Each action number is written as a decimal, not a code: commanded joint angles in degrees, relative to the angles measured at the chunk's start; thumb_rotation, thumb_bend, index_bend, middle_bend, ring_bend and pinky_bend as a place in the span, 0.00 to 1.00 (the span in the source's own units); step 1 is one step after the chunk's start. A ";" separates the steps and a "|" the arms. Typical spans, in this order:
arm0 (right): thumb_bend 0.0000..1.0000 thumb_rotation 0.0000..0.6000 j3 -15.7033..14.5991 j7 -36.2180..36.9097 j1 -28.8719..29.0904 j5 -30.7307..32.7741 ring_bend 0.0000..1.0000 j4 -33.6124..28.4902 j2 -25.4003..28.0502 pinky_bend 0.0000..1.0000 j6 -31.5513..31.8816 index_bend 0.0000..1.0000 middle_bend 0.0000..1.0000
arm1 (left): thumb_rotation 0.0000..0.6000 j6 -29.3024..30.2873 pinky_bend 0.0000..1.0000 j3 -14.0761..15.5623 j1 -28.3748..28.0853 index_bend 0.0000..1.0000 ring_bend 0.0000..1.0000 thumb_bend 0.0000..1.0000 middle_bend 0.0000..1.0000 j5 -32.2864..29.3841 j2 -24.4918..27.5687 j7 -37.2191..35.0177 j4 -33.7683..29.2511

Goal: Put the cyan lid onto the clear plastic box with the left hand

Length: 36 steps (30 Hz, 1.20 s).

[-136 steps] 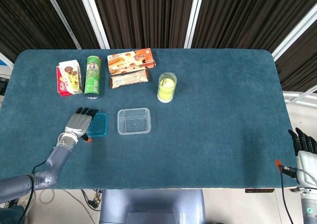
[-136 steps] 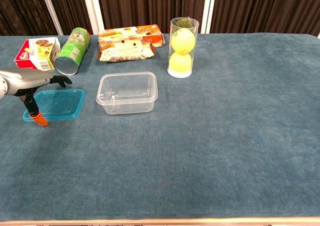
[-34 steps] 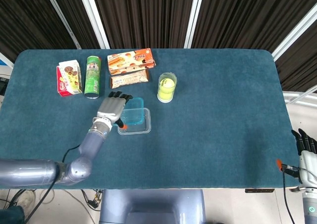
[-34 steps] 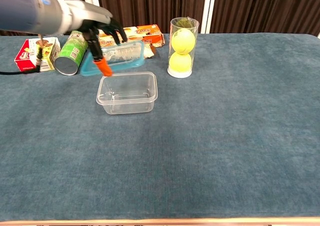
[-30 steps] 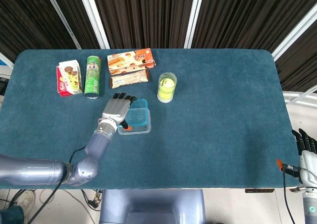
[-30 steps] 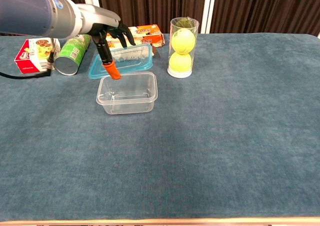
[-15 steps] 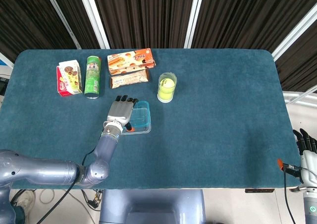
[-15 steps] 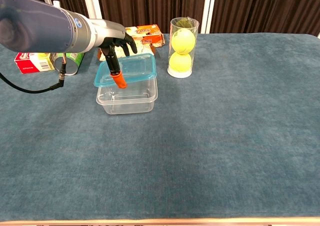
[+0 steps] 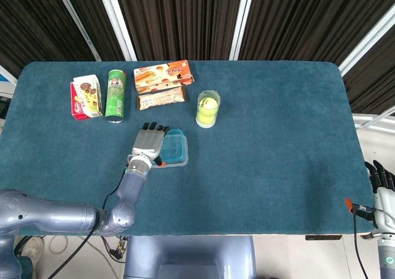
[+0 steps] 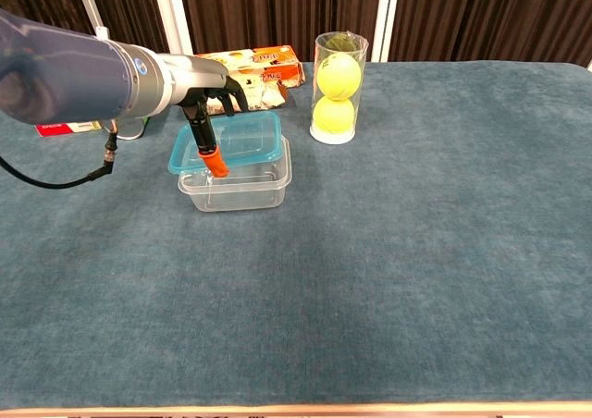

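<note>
The clear plastic box [image 10: 242, 179] stands on the teal table, left of centre; in the head view the box [image 9: 178, 162] shows only at its front and right rims. The cyan lid [image 10: 242, 137] lies over the box's top, shifted a little to the left and slightly tilted. My left hand [image 10: 207, 92] holds the lid at its left end, dark fingers over the top and the orange-tipped thumb in front. From above, the left hand [image 9: 148, 143] covers the left part of the lid [image 9: 174, 145]. My right hand [image 9: 382, 181] rests off the table's right corner, holding nothing.
A clear tube of tennis balls [image 10: 337, 87] stands just right of the box. Behind lie an orange snack pack [image 9: 163, 75] and a brown bar [image 9: 162, 98]. A green can [image 9: 115, 95] and a red-white carton [image 9: 86, 97] sit at the back left.
My left hand carried the lid from the table's left side up and rightward, then lowered it over the box. The right hand has not moved.
</note>
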 commanded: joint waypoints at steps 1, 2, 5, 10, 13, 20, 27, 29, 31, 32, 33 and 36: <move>0.29 1.00 0.00 0.00 0.01 -0.02 0.00 -0.04 -0.02 0.00 0.01 0.10 0.00 | 1.00 0.26 0.00 0.02 0.27 0.16 0.01 0.26 0.43 0.73 -0.16 0.19 -0.48; 0.29 1.00 0.00 0.01 0.00 0.00 0.00 -0.05 -0.03 0.00 0.02 0.10 0.00 | 1.00 0.38 0.00 0.00 0.36 0.16 0.01 0.26 0.43 0.91 -0.16 0.26 -0.73; 0.29 1.00 0.04 0.04 0.03 -0.06 0.00 -0.03 -0.03 0.00 0.06 0.10 0.00 | 1.00 0.62 0.00 -0.08 0.57 0.16 0.01 0.26 0.43 1.06 -0.17 0.52 -1.22; 0.29 1.00 -0.03 0.09 0.00 -0.18 0.00 -0.02 -0.03 0.00 0.11 0.10 0.00 | 1.00 0.92 0.00 -0.14 0.83 0.16 0.01 0.25 0.43 1.03 -0.40 1.19 -1.46; 0.29 1.00 -0.02 0.11 0.00 -0.16 0.00 -0.04 -0.01 0.00 0.10 0.10 0.00 | 1.00 1.19 0.00 -0.28 1.11 0.16 0.01 0.25 0.43 1.48 -0.75 1.11 -1.22; 0.29 1.00 0.02 0.11 0.03 -0.09 0.00 -0.09 0.03 0.00 0.08 0.10 0.00 | 1.00 1.37 0.00 -0.29 1.58 0.16 0.01 0.25 0.43 1.89 -1.45 1.67 -0.69; 0.29 1.00 0.09 0.13 0.05 -0.02 0.00 -0.09 0.04 0.00 0.10 0.10 0.00 | 1.00 1.10 0.00 -0.44 1.97 0.16 0.01 0.25 0.43 2.38 -1.78 2.13 -0.38; 0.29 1.00 0.08 0.14 0.03 -0.03 0.00 -0.14 0.10 0.00 0.12 0.10 0.00 | 1.00 1.18 0.00 -0.55 2.03 0.16 0.01 0.25 0.43 2.58 -1.92 2.24 -0.29; 0.29 1.00 0.08 0.16 0.02 -0.07 0.00 -0.12 0.10 0.00 0.15 0.10 0.00 | 1.00 1.27 0.00 -0.56 2.04 0.16 0.01 0.25 0.43 2.64 -2.09 2.52 -0.24; 0.29 1.00 0.07 0.18 0.01 -0.08 0.00 -0.12 0.10 0.00 0.16 0.10 0.00 | 1.00 1.33 0.00 -0.50 2.03 0.16 0.01 0.25 0.43 2.62 -2.18 2.75 -0.24; 0.29 1.00 0.08 0.19 0.02 -0.05 0.00 -0.11 0.09 0.00 0.15 0.10 0.00 | 1.00 1.35 0.00 -0.44 2.01 0.16 0.01 0.25 0.43 2.57 -2.24 2.97 -0.25; 0.29 1.00 0.08 0.20 0.02 -0.08 0.00 -0.11 0.08 0.00 0.15 0.10 0.00 | 1.00 1.49 0.00 -0.39 1.97 0.16 0.01 0.25 0.43 2.29 -2.49 3.51 -0.25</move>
